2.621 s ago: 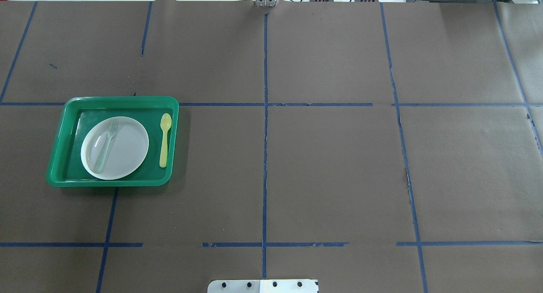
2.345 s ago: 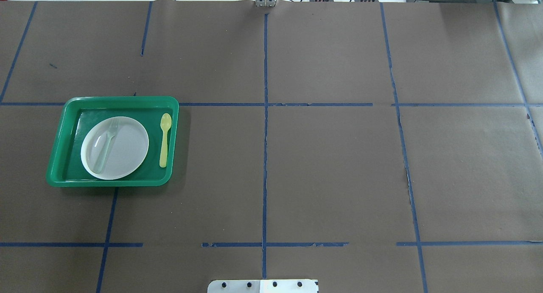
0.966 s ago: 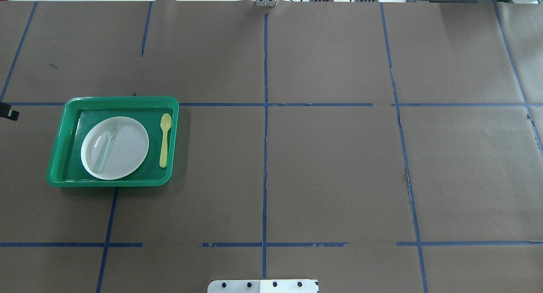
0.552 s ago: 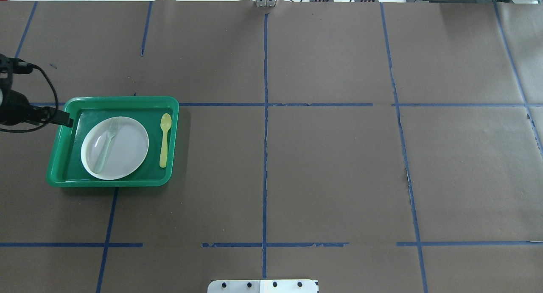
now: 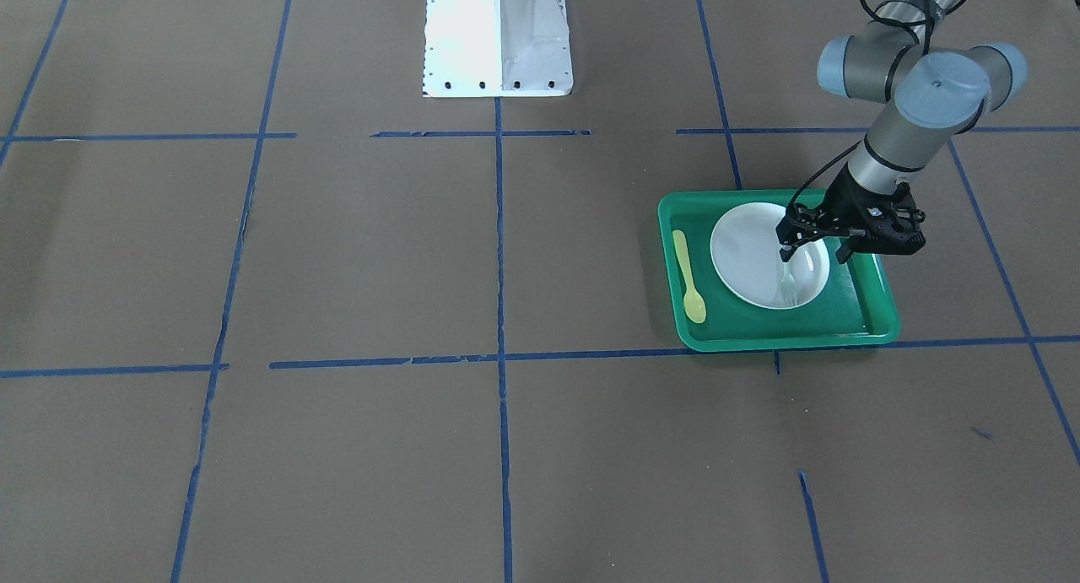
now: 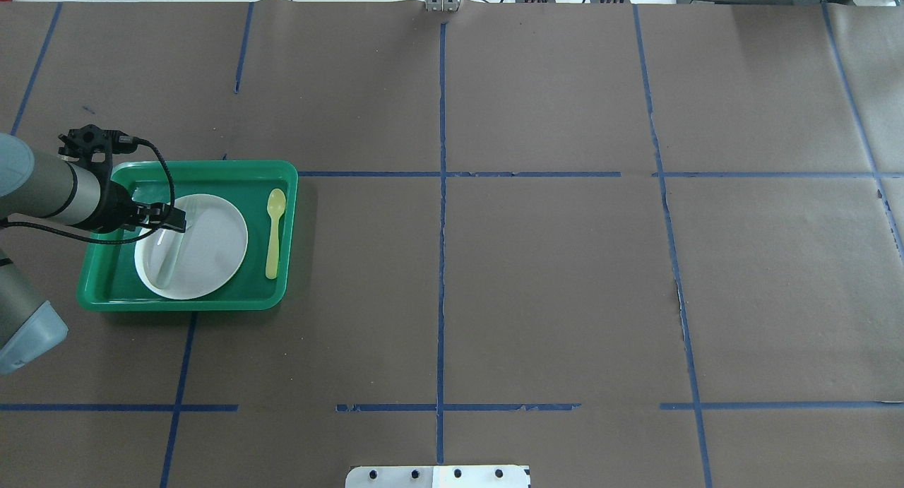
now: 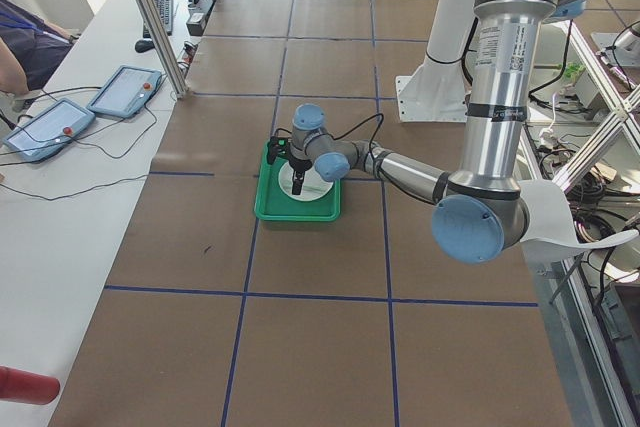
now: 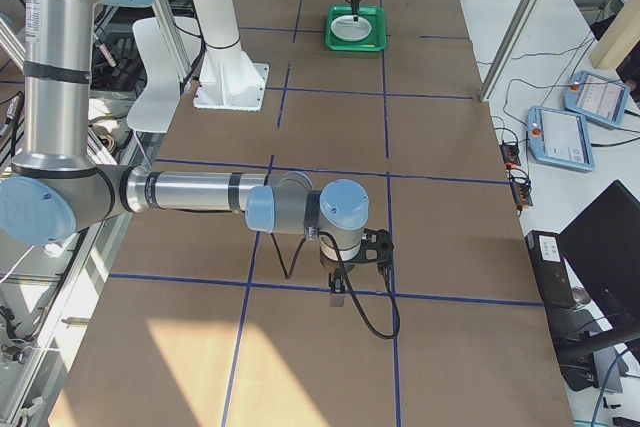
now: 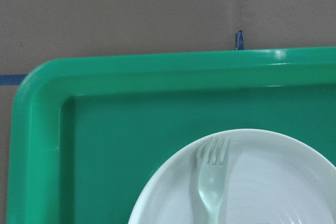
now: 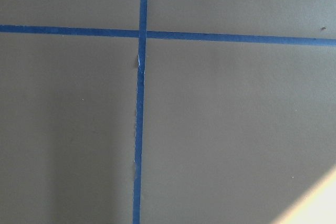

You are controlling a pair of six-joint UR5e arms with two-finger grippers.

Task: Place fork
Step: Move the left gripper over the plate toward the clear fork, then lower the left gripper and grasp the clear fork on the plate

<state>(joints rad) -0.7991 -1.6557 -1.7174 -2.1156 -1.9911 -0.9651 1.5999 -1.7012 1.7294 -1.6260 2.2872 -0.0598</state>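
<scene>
The pale mint fork (image 6: pixel 167 260) lies on a white plate (image 6: pixel 212 255) inside a green tray (image 6: pixel 198 164). In the front view the fork (image 5: pixel 789 286) lies on the plate's (image 5: pixel 742 254) right part, tines toward the camera. My left gripper (image 5: pixel 812 251) hangs open just above the plate and the fork, holding nothing; from overhead it (image 6: pixel 168 223) covers the fork's tine end. The left wrist view shows the fork's tines (image 9: pixel 212 179) below it. My right gripper (image 8: pixel 338 292) shows only in the right side view, far from the tray; I cannot tell its state.
A yellow spoon (image 6: pixel 273 234) lies in the tray to the right of the plate, but to its left in the front view (image 5: pixel 690 278). The tray sits on brown paper marked with blue tape lines. The robot's white base (image 5: pixel 496 35) stands at the table's near edge.
My left arm came in from the left edge and moved right over the tray's rim to above the plate and fork. The fork, plate, spoon and tray have not moved.
</scene>
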